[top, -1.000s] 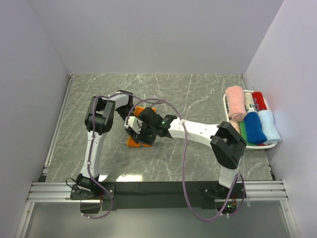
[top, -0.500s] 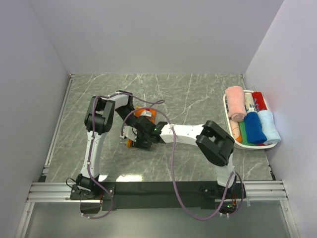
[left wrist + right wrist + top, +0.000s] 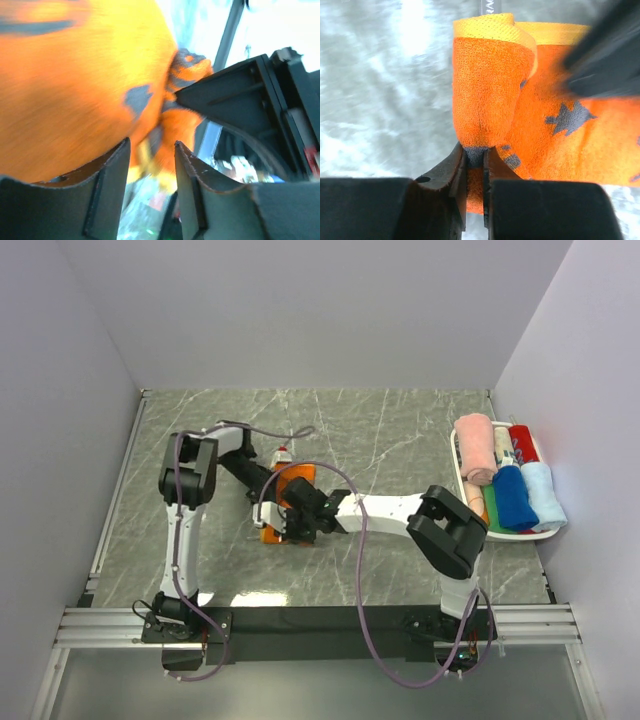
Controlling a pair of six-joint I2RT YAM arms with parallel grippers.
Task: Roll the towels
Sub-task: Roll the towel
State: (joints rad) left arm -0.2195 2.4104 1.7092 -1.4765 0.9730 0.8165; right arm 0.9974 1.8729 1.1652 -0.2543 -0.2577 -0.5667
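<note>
The top camera looks down from above the near edge over the whole counter; both wrist cameras sit very close, facing the same orange towel.

Left claw fingers apart, right claw pinched nearly shut, the two close together

A few letters, perhaps "AV", show on the thin strip at the towel's edge; any other lettering on the orange towel is too blurred to read.
</note>
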